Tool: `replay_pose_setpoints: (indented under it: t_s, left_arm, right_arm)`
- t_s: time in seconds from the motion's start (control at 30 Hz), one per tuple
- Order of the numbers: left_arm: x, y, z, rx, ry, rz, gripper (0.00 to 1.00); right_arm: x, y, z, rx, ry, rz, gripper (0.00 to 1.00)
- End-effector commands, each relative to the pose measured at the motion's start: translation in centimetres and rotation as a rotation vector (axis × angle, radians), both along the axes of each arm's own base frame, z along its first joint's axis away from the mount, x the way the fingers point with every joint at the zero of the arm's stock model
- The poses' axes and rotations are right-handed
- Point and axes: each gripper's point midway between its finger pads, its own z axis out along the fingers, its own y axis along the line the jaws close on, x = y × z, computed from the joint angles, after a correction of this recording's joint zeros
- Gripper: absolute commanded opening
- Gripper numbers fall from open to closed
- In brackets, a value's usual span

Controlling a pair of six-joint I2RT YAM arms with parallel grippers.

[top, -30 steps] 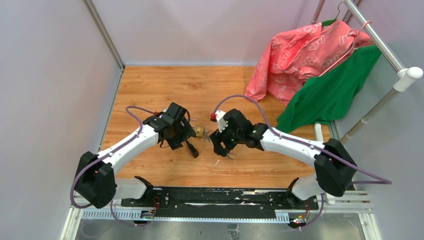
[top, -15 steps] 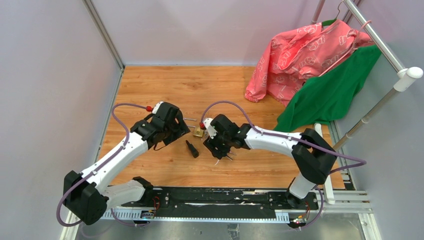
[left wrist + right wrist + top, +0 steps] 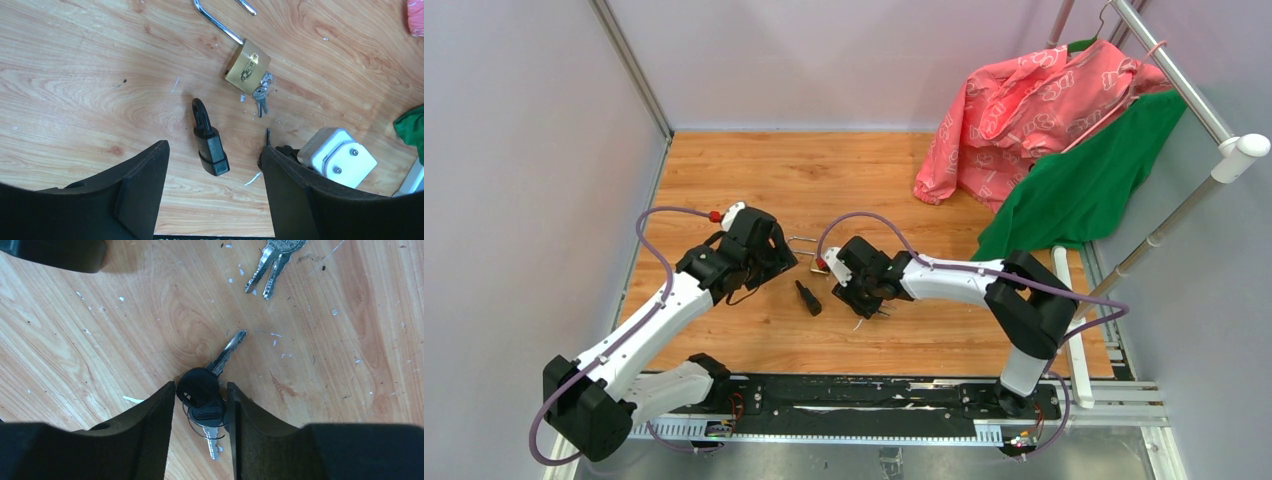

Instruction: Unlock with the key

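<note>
A bunch of black-headed keys on a wire ring lies on the wooden table. My right gripper is closing on them, one finger on each side of the heads, and a silver blade points away beyond the fingertips. A small black padlock lies flat and shut in front of my left gripper, which hangs open above it, holding nothing. A brass padlock with a long steel shackle lies between the two arms.
A pair of plain silver keys lies beside the brass padlock. A pink garment and a green one hang from a metal rack at the back right. Grey walls close the left and back.
My right arm came down and its fingers narrowed onto the black-headed keys. My left arm drew back to the left, away from the black padlock, staying open.
</note>
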Motion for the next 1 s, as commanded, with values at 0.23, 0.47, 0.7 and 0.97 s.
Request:
replay_pose_setpoints:
  t_s: [0.23,0.47,0.7,0.97]
  left_arm:
    - [-0.2,1.4,0.1,0.059,-0.023,0.009,0.71]
    - [0.0,0.3,2.4,0.024,-0.139,-0.115,0.68]
    - [-0.7,-0.8,4.1,-0.003,-0.227,-0.249,0.65]
    - [-2.1,-2.3,6.5,-0.070,-0.351,-0.403,0.63]
  right_arm:
    - [-0.1,-1.2,-2.2,-0.134,-0.071,0.029,0.34]
    - [-0.8,0.2,-0.8,-0.036,-0.057,0.063,0.11]
    - [-1.3,1.2,3.7,0.106,-0.085,0.070,0.06]
    - [-3.5,1.5,9.7,0.330,-0.062,0.061,0.05]
